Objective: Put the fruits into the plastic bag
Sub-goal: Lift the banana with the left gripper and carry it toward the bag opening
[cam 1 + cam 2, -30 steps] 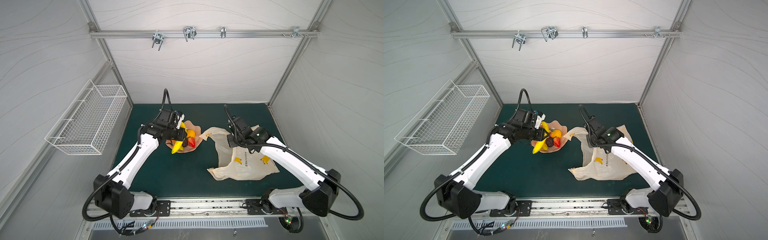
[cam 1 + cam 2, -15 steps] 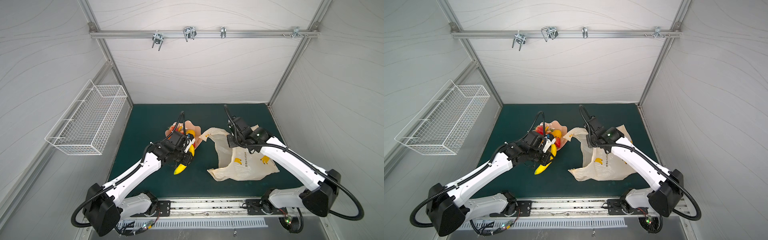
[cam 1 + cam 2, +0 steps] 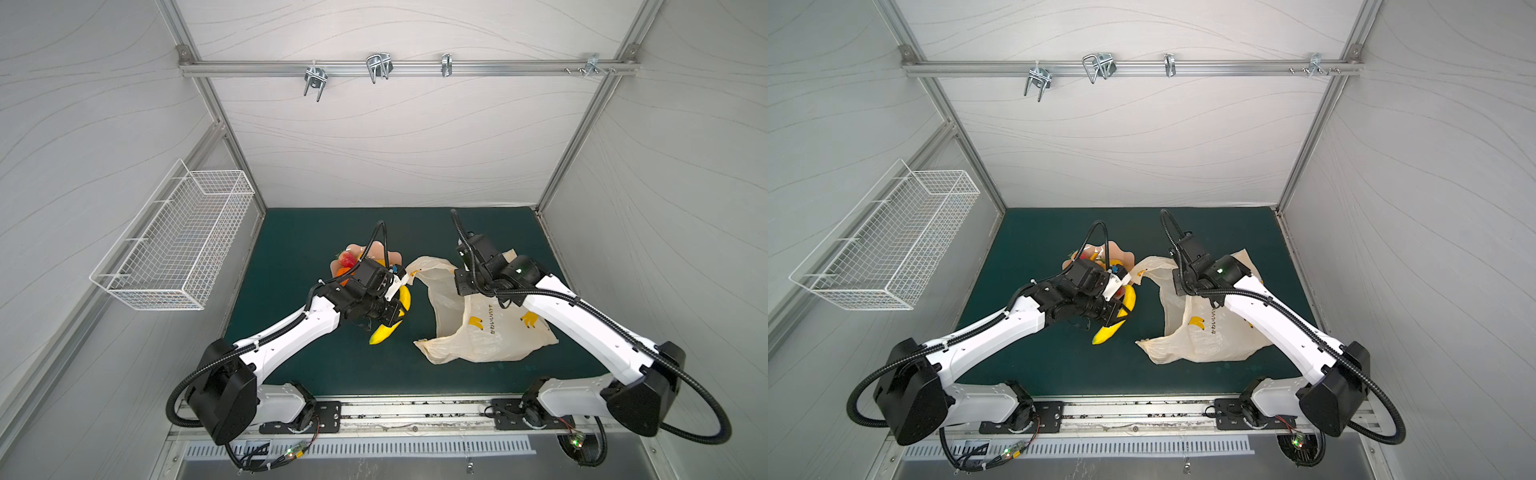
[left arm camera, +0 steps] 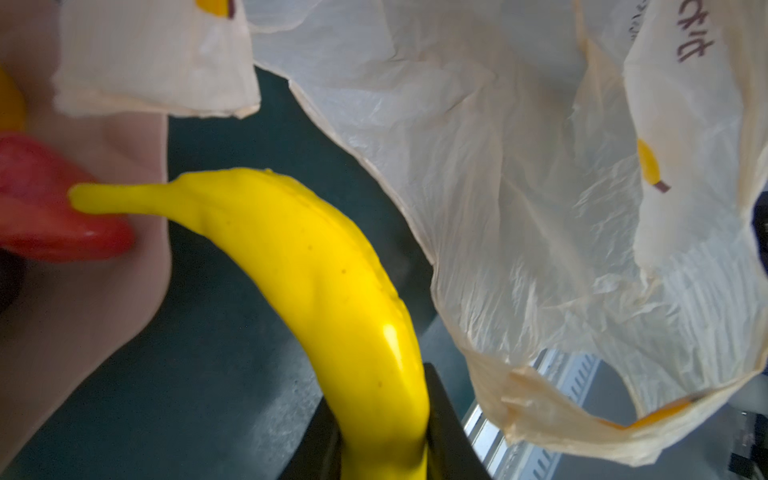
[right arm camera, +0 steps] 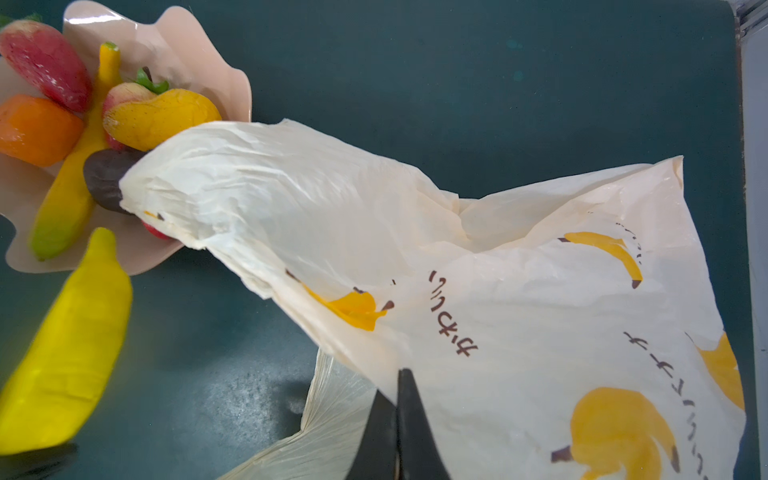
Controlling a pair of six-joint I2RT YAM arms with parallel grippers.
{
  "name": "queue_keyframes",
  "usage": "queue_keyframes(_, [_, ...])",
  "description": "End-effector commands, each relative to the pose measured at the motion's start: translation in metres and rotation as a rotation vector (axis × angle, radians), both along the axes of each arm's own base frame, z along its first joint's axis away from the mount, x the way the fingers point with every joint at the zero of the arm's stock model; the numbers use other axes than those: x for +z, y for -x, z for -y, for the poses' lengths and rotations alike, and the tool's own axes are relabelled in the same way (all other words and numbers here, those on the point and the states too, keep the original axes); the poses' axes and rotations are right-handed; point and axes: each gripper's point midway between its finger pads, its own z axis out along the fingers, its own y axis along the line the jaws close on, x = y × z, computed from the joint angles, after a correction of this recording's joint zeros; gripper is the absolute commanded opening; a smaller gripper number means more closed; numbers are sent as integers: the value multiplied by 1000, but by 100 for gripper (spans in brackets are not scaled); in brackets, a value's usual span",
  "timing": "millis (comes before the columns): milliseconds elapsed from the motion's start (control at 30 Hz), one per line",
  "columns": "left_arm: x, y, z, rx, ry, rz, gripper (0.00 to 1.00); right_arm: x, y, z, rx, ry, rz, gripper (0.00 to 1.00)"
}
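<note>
Yellow banana (image 4: 316, 266) clamped in left hand (image 4: 384, 451), plastic bag (image 4: 519, 166) just beside

Robot lab test cell; white panel walls (image 3: 374, 158) on an aluminium extrusion frame (image 3: 498, 67); left arm (image 3: 291, 332) and right arm (image 3: 582, 318) bolted to a base rail (image 3: 415, 415) at the front of a dark green counter (image 3: 316, 237); exposed wiring and a lit board (image 3: 297, 446) below; wire basket (image 3: 178, 245) on the side wall; hooks (image 3: 377, 70) on the crossbar.
</note>
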Motion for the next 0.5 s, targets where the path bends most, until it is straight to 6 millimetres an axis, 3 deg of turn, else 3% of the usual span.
queue_keyframes(0, [36,-13,38,-49,193,20,18,6,6,-1,-15,-54,4,0])
queue_keyframes(467, [30,-46,95,-8,363,-103,15,9,5,-2,-166,-380,-72,0])
